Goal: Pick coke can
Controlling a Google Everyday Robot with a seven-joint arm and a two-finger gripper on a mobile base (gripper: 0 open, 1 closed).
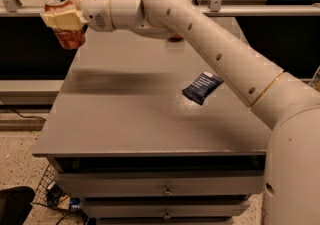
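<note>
- Holding item, far left: coke can (70, 39), red-orange with a silver top. It sits inside the gripper, so no gap separates it from the end effector. Its long axis is near upright, with the top leaning slightly left.
- Position of can: it hangs in the air at the far-left corner of the table (150, 119), apparently just past the left edge. The base shows no contact with the grey top.
- End effector, far left: gripper (61, 19), cream-coloured, with fingers (50, 19) closed around the can's middle band. The silver rim shows above them and the red base below. The grasp looks firm, judging by how squarely the can sits.
- Arm (220, 54): the robot's only arm, white. It runs from the near-right body diagonally across the table to the far-left gripper.
- Coming move, as a judgement: with the can clamped and off the surface, the pick appears all but complete. Only a steady carry upward remains.
- Centre-right of table: dark blue packet (201, 87), lying flat, well apart from the can and under the span of the arm.
- Below the table top, near side: drawers (165, 186), shut.
</note>
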